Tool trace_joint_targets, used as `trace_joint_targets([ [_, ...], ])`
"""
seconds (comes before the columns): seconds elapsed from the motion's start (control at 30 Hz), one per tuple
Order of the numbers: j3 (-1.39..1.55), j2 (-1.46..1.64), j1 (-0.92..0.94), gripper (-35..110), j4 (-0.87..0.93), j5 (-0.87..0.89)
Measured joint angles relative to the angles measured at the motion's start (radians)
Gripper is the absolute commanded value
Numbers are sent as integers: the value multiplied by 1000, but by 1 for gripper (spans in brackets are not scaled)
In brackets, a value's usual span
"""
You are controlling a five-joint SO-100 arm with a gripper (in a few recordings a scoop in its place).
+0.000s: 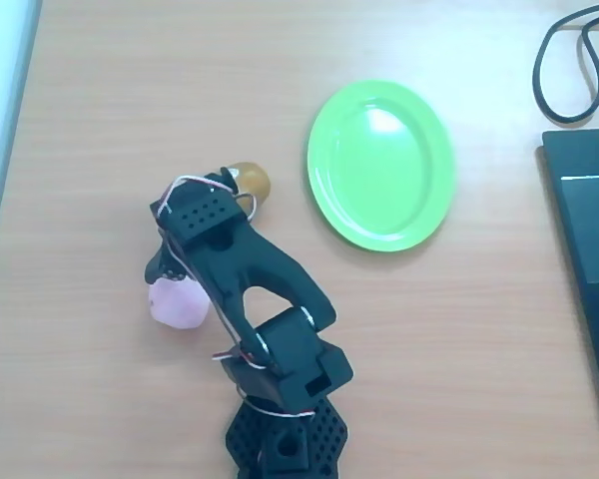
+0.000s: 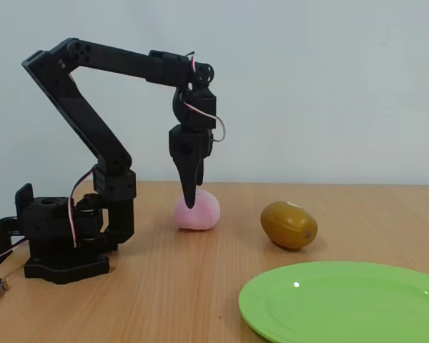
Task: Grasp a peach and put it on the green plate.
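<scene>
The pale pink peach (image 1: 180,305) (image 2: 200,211) rests on the wooden table left of the arm's base in the overhead view. My black gripper (image 1: 164,271) (image 2: 191,201) points straight down, its tip at the peach's upper edge and overlapping it in the fixed view. The fingers read as a single narrow wedge from the side, so their gap is hidden, as is any contact with the peach. The lime-green oval plate (image 1: 380,166) (image 2: 350,304) lies empty to the right in the overhead view, well apart from the peach.
A brown-olive oval fruit (image 1: 250,181) (image 2: 289,224) lies between the peach and the plate, just beyond the arm's wrist. A dark flat device (image 1: 591,249) and a black cable (image 1: 569,60) sit at the table's right edge.
</scene>
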Motion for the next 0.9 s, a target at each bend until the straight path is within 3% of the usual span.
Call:
trace_joint_targets([
  [0.9, 103, -104, 6, 43, -137, 41],
])
